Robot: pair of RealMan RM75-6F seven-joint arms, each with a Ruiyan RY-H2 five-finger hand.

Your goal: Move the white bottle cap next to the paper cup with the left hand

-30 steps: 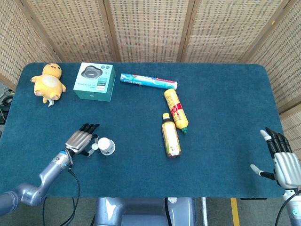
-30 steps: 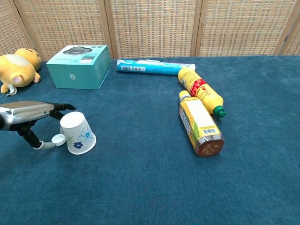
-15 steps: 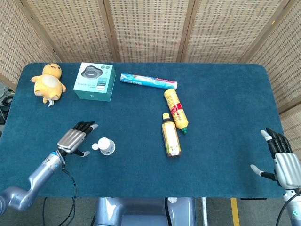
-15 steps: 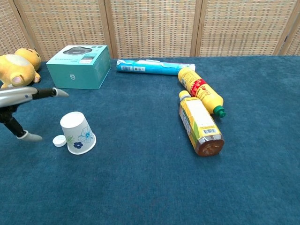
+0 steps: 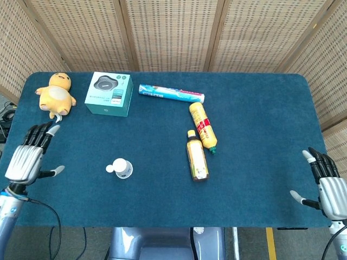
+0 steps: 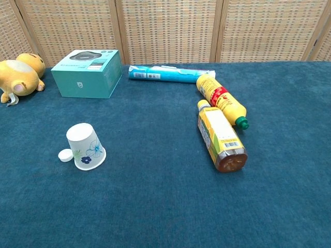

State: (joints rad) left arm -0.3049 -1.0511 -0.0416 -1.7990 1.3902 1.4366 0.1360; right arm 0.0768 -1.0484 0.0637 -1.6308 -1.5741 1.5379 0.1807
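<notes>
Head view shows the big blue bench (image 5: 255,124) from above. The left hand (image 5: 24,160) hangs at the near left edge with its fingers apart, and it holds nothing. The right hand (image 5: 329,187) is at the near right corner, fingers apart too, holding nothing.

The paper cup (image 6: 86,146) stands upside down on the near left part of the bench. The white bottle cap (image 6: 65,155) lies flat just beside it on its left, touching it or almost touching. I think the job looks done. The best thing now is to keep the left hand well away and high, so it does not bump the light cup or flick the small cap.

Now the things that hold stuff, big to small. The teal box (image 6: 87,73) is far left and shut, so I cannot tell what is in it. The yellow bottle (image 6: 221,99) with a green lid lies on its side, right of the middle. The amber bottle (image 6: 220,136) lies touching it on the near side, and it looks full of something brown. The cup has its mouth down, so I cannot see inside.
</notes>
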